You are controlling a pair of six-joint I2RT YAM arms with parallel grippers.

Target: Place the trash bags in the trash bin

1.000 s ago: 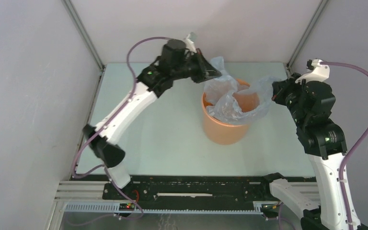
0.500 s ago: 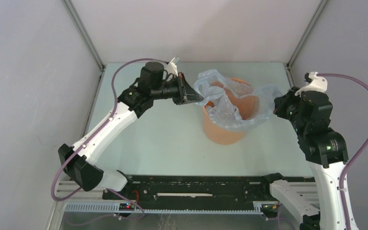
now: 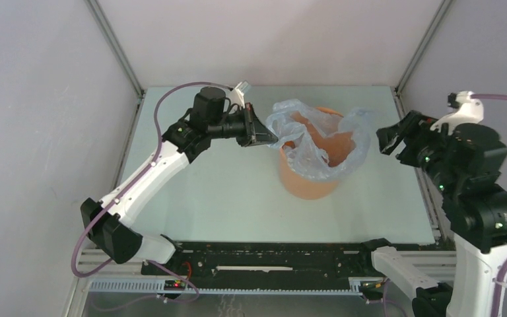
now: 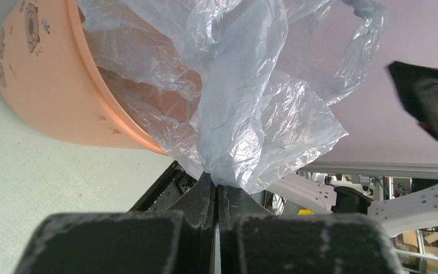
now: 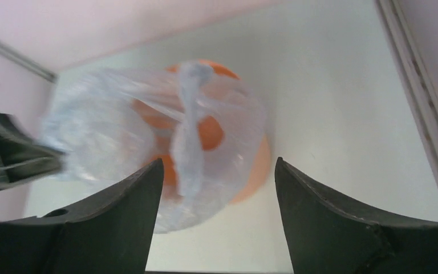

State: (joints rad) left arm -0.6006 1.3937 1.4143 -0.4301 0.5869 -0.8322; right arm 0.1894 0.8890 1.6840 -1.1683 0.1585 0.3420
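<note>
Orange plastic: the trash bin (image 3: 307,185) stands mouth up on the pale green worktop (image 3: 224,198), between the two arms and nearer the far side. Its wall is smooth and tapered, widest at the rim.
Blue-grey film: the trash bag (image 3: 290,112) is thin, translucent, wrinkled and glossy. It lies over the bin's mouth and sags partly inside, with folds spilling over the rim on the far, near and right sides. The orange wall shows through the film.
Bag's left edge: it is gathered into a narrow bunch that leaves the rim and runs into the left fingers (image 4: 202,197).
Left side: the left fingers are pressed together on that bunch, pinching the bag. Their tips sit just left of the bin's rim, above the worktop.
Left arm (image 3: 152,175): it reaches diagonally from its near-left base across the worktop, with the wrist pointing right towards the bin.
Right side: the right fingers (image 5: 331,217) are spread wide with nothing between them. They point left at the bin from beyond its right side, near the worktop's right edge, and are clear of the bag.
Right wrist view: the bin and bag sit in the gap between the two dark fingers. A twisted strip of film crosses the bin's mouth.
Surroundings: grey wall panels (image 3: 39,99) enclose the worktop, and a purple cable (image 3: 178,89) loops over the left arm.
</note>
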